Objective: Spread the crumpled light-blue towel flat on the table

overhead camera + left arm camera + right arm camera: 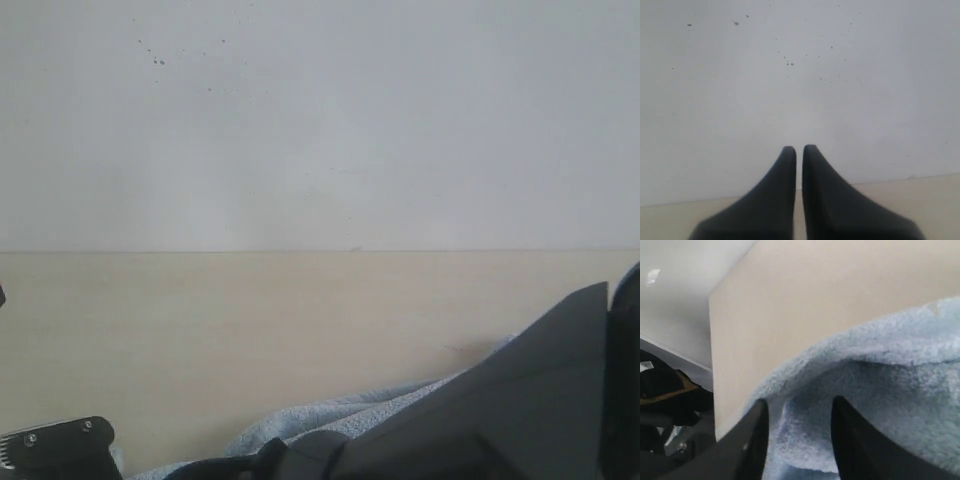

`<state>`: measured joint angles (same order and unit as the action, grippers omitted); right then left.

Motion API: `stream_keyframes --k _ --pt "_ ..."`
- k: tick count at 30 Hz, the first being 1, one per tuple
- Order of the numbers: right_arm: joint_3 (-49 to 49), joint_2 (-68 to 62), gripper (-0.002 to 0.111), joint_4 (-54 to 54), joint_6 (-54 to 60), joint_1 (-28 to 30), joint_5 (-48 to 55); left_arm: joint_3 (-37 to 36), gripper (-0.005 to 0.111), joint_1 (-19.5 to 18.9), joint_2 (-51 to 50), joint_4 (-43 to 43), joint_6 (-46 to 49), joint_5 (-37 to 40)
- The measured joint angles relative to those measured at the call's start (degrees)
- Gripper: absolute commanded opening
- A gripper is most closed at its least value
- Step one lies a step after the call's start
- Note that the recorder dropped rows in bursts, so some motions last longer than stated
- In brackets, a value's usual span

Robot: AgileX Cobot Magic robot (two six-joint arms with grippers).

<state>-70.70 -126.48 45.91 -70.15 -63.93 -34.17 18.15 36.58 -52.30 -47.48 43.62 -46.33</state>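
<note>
- Towel (880,390) fluff shows beyond the empty gap between the two fingers (754,440) of the right gripper (800,407). They stand apart and pinch nothing that I can see.
- The left gripper (799,150) has its fingers pressed together with nothing in them. It faces the wall (790,75), away from the towel.
- So the right arm (540,400) is the near one. The towel lies just past its fingertips, on the table (200,330).
- In the exterior view the towel is a bumpy heap at the bottom middle of the frame, partly hidden by the dark right arm.
- The bit that shows runs from lower left up toward the right. Which way its long side goes, I cannot tell.
- It is crumpled, not flat yet.
</note>
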Motion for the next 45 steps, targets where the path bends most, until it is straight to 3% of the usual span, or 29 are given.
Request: stream_keyframes --k 5,8,13,16,19,24,28,31,36,45 --pt "0.90 6.83 0.042 19.70 -11.87 1.92 23.50 0.00 0.004 0.00 0.00 0.19 0.00 -0.28" --pt "3.90 12.36 0.042 26.25 -15.67 2.74 34.57 0.00 0.004 0.00 0.00 0.46 0.00 -0.40" --pt "7.90 23.34 0.042 26.57 -8.36 2.87 49.17 0.00 0.004 0.00 0.00 0.57 0.00 -0.40" --pt "9.22 28.02 0.042 21.67 1.13 3.92 64.83 0.00 0.004 0.00 0.00 0.57 0.00 -0.40" --pt "9.60 30.23 0.042 13.65 12.99 10.51 80.58 0.00 0.004 0.00 0.00 0.57 0.00 -0.40" --pt "9.73 30.36 0.042 -2.91 30.32 31.81 95.61 0.00 0.004 0.00 0.00 0.57 0.00 -0.40" --pt "10.32 30.26 0.042 -21.88 48.73 47.02 102.44 0.00 0.004 0.00 0.00 0.66 0.00 -0.40" --pt "11.28 30.26 0.042 -33.62 58.72 53.79 104.01 0.00 0.004 0.00 0.00 0.66 0.00 -0.40" --pt "11.40 30.26 0.042 -40.89 66.23 56.00 102.08 0.00 0.004 0.00 0.00 0.66 0.00 -0.40" --pt "11.40 30.26 0.042 -38.88 65.52 56.00 93.68 0.00 0.004 0.00 0.00 0.80 0.00 1.96"
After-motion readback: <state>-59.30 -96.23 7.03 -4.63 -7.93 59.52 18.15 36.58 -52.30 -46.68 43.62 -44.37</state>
